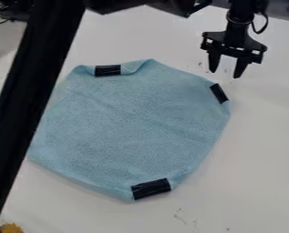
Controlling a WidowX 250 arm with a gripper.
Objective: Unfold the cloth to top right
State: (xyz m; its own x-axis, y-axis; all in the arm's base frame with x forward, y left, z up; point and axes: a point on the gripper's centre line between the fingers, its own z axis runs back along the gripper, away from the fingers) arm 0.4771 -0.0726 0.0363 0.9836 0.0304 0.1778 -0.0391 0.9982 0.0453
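Robot arm (236, 23), at far right, pointed downward; its fingers (214, 62) stood well parted and empty, near the blue cloth (131, 123) on the white worktop (256, 159).

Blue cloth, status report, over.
Gripper: jaws open, empty, at upper right. Blue cloth: spread largely flat, black strips at three edges. Obstruction: black bar across the view, at cloth's left.
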